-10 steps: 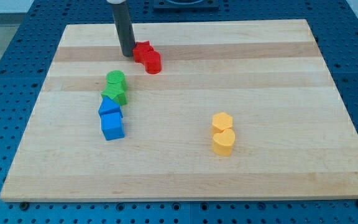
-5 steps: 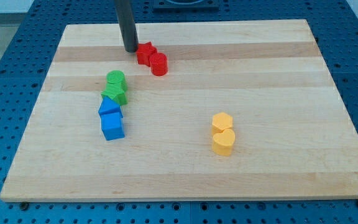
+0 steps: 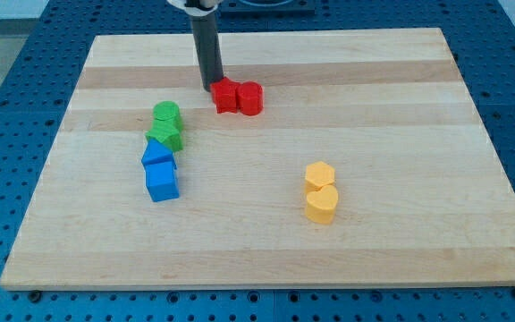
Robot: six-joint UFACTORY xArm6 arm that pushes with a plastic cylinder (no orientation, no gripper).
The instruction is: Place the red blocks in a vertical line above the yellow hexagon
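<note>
Rod end first: my tip [image 3: 213, 88] is sitting on the board [image 3: 401, 134], touching the far-left edge of the red star-like block [image 3: 226, 96]. I have no jaws, so I am holding nothing, only pressing sideways. That red block is lying against the red cylinder [image 3: 250, 98] on its right, the pair forming a short row on the far half of the board. The yellow hexagon [image 3: 319, 175] is resting well apart, nearer and to the right, touching a yellow heart [image 3: 321, 204] just in front of it.
</note>
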